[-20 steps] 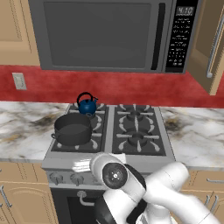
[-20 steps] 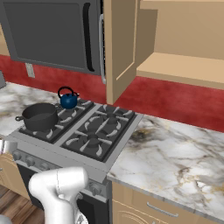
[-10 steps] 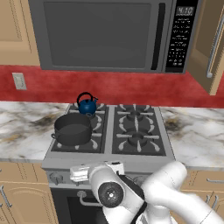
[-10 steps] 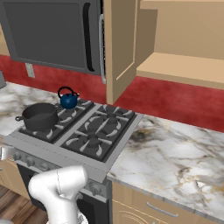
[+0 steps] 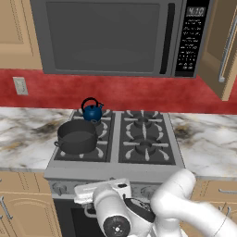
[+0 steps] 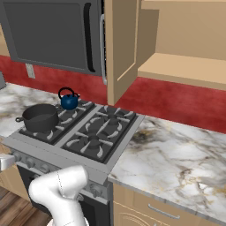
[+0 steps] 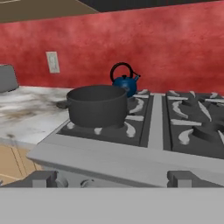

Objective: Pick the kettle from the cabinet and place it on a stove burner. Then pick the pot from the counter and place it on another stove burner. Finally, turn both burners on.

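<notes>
Two dark fingertips (image 7: 41, 178) stand fully apart, gripping nothing, low before our grey steel range (image 5: 115, 172). Beyond them sits the squat dark pot (image 7: 97, 105) on the front-left burner; behind it the small blue kettle (image 7: 125, 82).

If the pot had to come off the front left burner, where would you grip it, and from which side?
Probably the pot's rim wall, from straight above: it sits upright and open-topped, so one finger can go inside and one outside. Its side loop handles look small. Take the front rim, away from the kettle behind it.
</notes>
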You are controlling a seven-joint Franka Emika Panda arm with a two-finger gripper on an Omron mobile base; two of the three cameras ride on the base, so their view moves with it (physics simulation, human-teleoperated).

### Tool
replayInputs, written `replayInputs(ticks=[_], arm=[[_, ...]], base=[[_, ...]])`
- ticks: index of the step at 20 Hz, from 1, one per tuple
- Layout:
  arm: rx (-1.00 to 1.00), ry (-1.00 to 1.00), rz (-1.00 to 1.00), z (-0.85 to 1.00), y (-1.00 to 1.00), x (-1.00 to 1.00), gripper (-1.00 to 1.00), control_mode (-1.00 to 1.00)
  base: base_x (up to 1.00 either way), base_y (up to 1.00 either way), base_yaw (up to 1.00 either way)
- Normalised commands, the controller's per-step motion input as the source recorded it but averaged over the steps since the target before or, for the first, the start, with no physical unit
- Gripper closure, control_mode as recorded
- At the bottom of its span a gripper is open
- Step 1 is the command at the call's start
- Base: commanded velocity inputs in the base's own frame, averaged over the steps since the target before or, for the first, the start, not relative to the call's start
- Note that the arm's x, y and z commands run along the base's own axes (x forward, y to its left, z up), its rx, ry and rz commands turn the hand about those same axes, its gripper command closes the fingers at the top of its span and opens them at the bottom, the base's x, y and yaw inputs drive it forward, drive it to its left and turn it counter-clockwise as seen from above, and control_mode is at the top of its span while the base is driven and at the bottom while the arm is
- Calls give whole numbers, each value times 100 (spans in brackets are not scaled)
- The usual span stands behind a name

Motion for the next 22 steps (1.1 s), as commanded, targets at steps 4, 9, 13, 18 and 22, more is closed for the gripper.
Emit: replayInputs(ticks=[4,9,13,18,22], arm=[[0,-4,0,-23,0,-1,-100,-100],[0,-9,0,-31,2,0,-100,-100],[0,-8,-3,-31,6,0,-100,-100],[0,-7,-6,-24,8,0,-100,-100],[0,-6,-7,-19,11,0,-100,-100]], base=[[0,0,0],[0,0,0],[0,0,0],[0,0,0],[0,0,0]])
